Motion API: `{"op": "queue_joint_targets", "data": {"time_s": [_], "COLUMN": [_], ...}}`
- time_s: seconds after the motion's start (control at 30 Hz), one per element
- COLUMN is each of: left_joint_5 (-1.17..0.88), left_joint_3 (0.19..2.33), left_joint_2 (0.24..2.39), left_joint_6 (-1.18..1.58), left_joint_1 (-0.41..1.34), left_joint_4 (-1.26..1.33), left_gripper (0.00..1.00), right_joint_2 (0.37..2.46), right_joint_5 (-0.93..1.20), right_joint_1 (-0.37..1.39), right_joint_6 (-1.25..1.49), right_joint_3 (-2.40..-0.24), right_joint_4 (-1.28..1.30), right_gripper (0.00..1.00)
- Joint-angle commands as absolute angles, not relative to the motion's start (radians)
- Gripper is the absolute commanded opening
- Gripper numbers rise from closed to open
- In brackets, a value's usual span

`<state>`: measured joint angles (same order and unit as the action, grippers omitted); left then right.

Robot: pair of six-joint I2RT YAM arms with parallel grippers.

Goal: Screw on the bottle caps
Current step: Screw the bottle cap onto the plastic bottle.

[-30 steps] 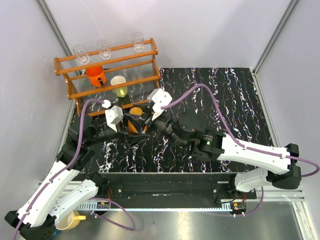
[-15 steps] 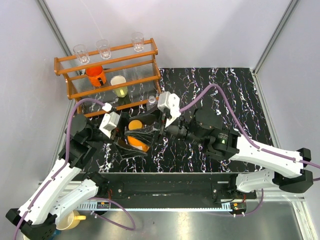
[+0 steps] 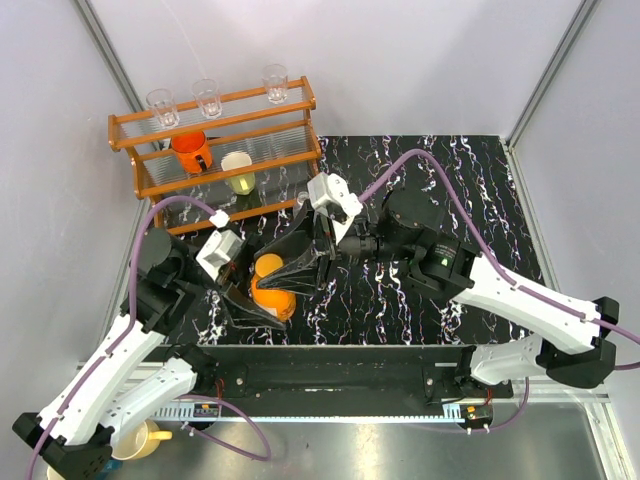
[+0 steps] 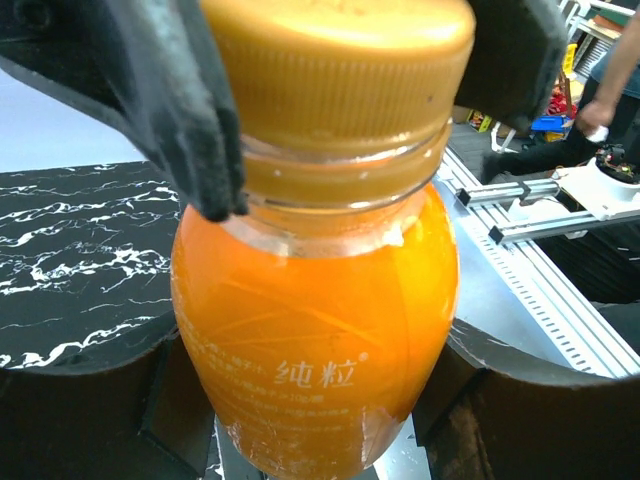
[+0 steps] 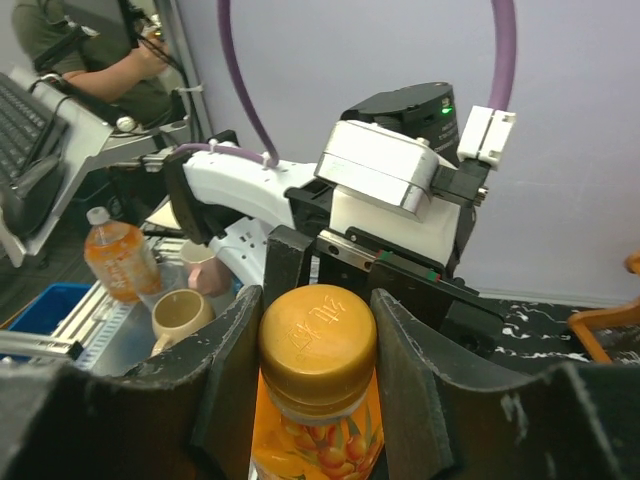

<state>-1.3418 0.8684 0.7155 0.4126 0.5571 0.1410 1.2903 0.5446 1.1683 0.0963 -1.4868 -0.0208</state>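
Orange bottle [image 3: 272, 292]: I am seeing it left of centre in the top view, tilting between the two arms, its capped end toward the right arm. It is not touching the bench [image 3: 500, 180].
Orange cap [image 5: 318, 345]: it is sitting on the bottle's neck, filling the lower middle of the right wrist view and the top of the left wrist view.
Left jaws: they are clenching the orange bottle's body, with a dark pad [image 4: 90, 420] pressing each side at the bottom of the left wrist view.
Right jaws: they are grasping the orange cap, with a black finger [image 5: 232, 385] lying against each flank.
Rack [image 3: 306, 100]: it is standing at the upper left, carrying glasses [image 3: 208, 97] and an orange mug [image 3: 190, 150].
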Motion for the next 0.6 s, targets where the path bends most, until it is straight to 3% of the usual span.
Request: {"op": "queue_joint_targets", "data": {"time_s": [0.0,0.2,0.57], "left_joint_5": [-1.422,-1.442,-1.437], "left_joint_3": [0.873,0.862,0.844], "left_joint_2": [0.703,0.700,0.689], "left_joint_6": [0.434,0.439,0.419], "left_joint_1": [0.558,0.563,0.563], "left_joint_4": [0.227,0.229,0.230], "left_gripper": [0.19,0.19,0.19], "right_joint_2": [1.296,1.282,1.353], "right_joint_5": [0.731,0.854,0.940], "right_joint_1": [1.134,1.055,1.035], "right_joint_6": [0.161,0.297,0.437], "right_joint_3": [-1.537,-1.477,-1.528], "right_joint_4": [-0.050,-0.231,-0.337], "right_gripper": [0.28,0.28,0.29]}}
